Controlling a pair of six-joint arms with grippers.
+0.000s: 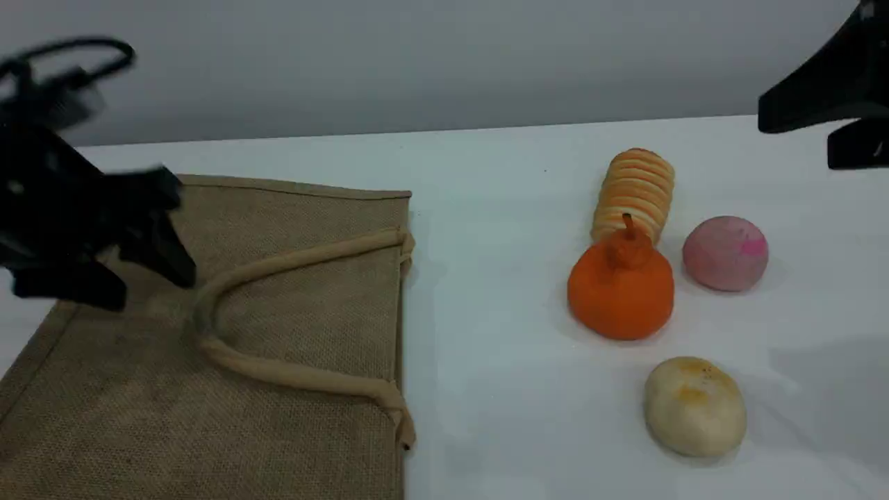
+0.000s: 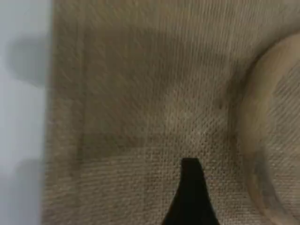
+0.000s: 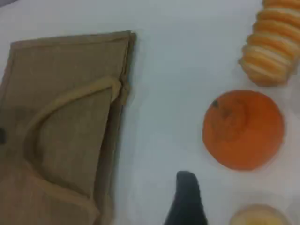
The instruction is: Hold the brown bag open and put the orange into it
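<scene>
Well apart: orange [image 1: 620, 290], right end effector [image 1: 823, 132]

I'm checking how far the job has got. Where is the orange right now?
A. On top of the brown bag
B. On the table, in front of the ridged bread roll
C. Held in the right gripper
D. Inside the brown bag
B: the orange sits on the table just in front of the ridged bread roll, well apart from the flat-lying brown bag, with no gripper on it.
</scene>
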